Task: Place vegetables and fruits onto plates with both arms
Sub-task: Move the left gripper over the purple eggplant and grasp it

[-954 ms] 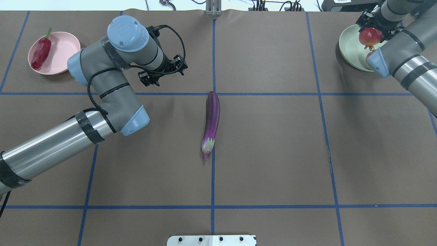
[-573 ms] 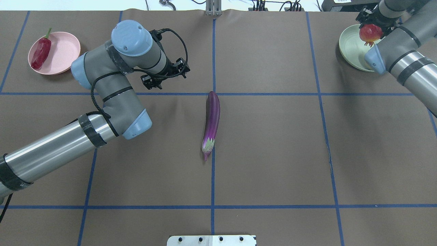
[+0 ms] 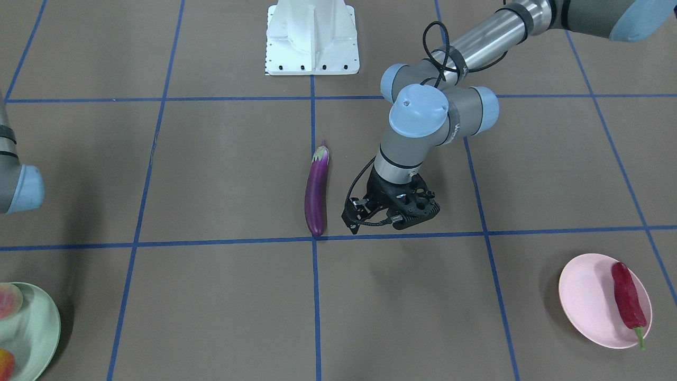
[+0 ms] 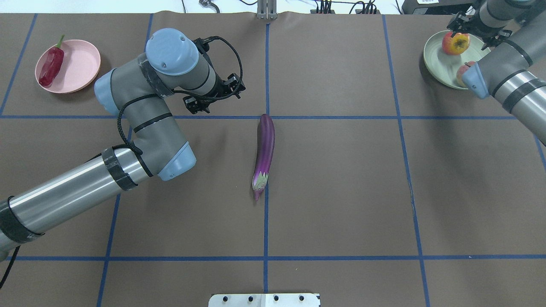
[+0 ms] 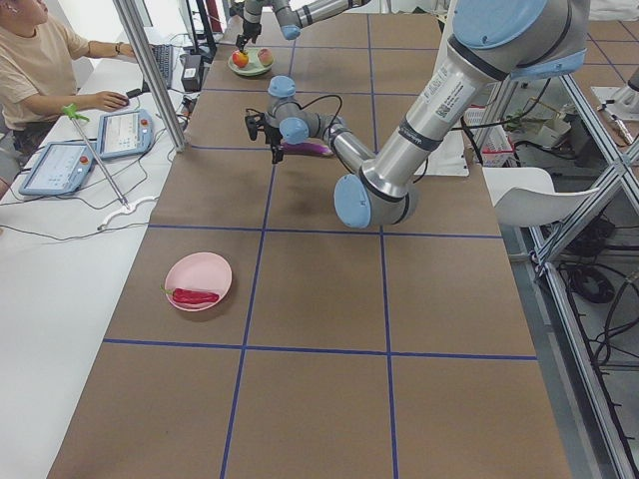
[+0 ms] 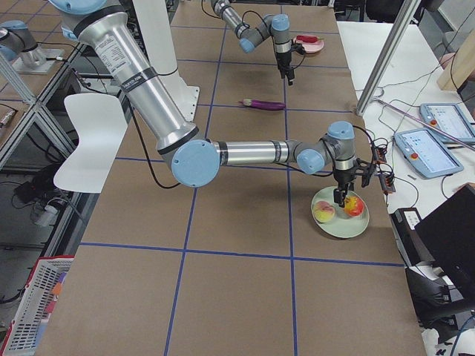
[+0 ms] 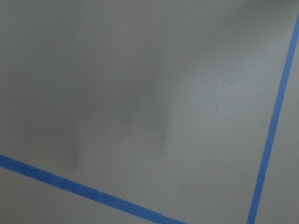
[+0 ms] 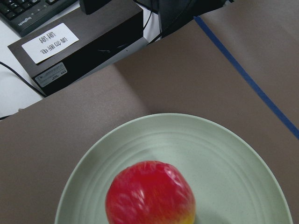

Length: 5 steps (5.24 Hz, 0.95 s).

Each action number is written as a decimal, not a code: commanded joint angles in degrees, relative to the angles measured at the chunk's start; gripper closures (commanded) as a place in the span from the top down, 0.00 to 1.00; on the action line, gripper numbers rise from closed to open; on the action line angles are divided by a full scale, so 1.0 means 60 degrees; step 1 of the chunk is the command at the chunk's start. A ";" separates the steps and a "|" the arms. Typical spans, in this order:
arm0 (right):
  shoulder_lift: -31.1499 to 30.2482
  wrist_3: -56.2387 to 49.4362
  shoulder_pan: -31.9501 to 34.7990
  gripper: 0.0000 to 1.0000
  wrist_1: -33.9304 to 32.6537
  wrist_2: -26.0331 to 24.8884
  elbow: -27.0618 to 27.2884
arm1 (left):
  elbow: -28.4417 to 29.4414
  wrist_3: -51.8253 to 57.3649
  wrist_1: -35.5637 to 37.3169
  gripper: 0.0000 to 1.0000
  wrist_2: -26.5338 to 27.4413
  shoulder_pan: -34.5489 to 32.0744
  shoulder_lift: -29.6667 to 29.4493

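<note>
Now, by the overhead view: eggplant (image 4: 265, 149) lies at table centre, cap toward 6 o'clock. Left gripper (image 3: 392, 214) hovers empty at its 10 o'clock, apart; jaw spread cannot be told. Chili (image 4: 51, 66) rests on pink plate (image 4: 81, 64), 10 o'clock corner. Pomegranate (image 4: 455, 42) and peach (image 6: 323, 213) sit on green plate (image 4: 437, 64), 2 o'clock corner. Right gripper (image 6: 341, 197) hangs above them holding nothing; jaw spread unclear.

Opposite overhead and front views, the eggplant (image 4: 265, 149) central in both
</note>
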 commanded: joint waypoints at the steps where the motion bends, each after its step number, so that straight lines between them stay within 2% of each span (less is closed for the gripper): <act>1: -0.0279 -0.0552 0.0410 1.00 -0.0055 0.1115 0.0779 | -0.1088 -0.0002 0.1722 1.00 0.0041 0.0479 -0.0074; 2: -0.0556 -0.0524 0.0383 1.00 -0.0070 0.1253 0.1350 | -0.1165 0.0013 0.1760 1.00 0.0056 0.0743 -0.0060; 3: -0.0791 -0.0437 0.0383 1.00 -0.0041 0.2371 0.1761 | -0.1181 0.0042 0.1891 1.00 0.0070 0.1035 -0.0060; 5: -0.1420 -0.0363 0.0107 1.00 -0.0026 0.2616 0.2800 | -0.1035 0.0696 0.2082 1.00 0.0071 0.1564 -0.0148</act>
